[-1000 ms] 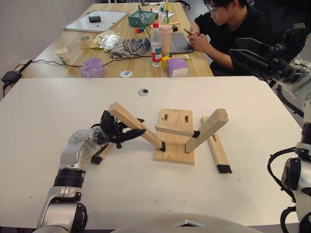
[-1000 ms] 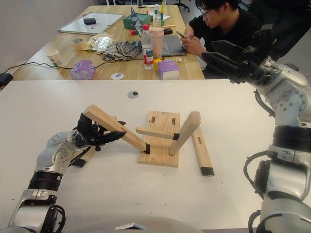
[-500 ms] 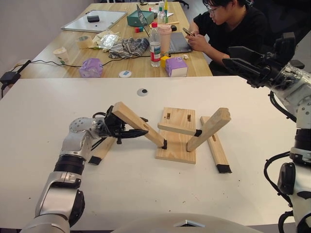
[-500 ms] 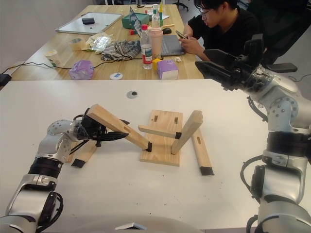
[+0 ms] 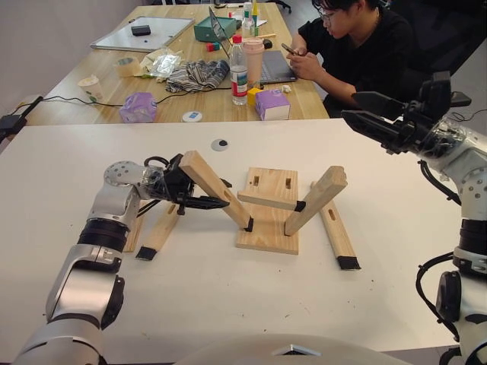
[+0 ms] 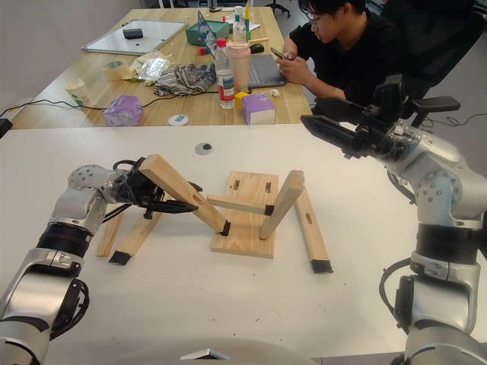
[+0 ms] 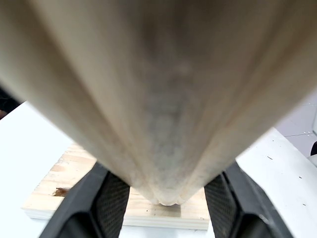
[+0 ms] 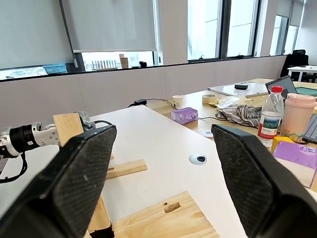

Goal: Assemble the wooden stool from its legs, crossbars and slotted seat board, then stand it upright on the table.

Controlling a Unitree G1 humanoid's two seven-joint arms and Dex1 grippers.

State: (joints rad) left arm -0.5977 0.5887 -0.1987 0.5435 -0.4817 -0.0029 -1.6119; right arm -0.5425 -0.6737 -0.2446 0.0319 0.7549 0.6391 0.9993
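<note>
Left tool (image 5: 199, 199) clamps the slanted leg (image 5: 228, 202); right tool (image 8: 163, 134) is partly open.

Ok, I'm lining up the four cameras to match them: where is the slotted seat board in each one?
Left eye: seat board lies flat at the centre of the table.
Right eye: same place.
Left wrist: behind the held leg, board at.
Right wrist: between the fingers of the right end effector, board at.
Shared landmark: the held leg, gripped by the left end effector.
</note>
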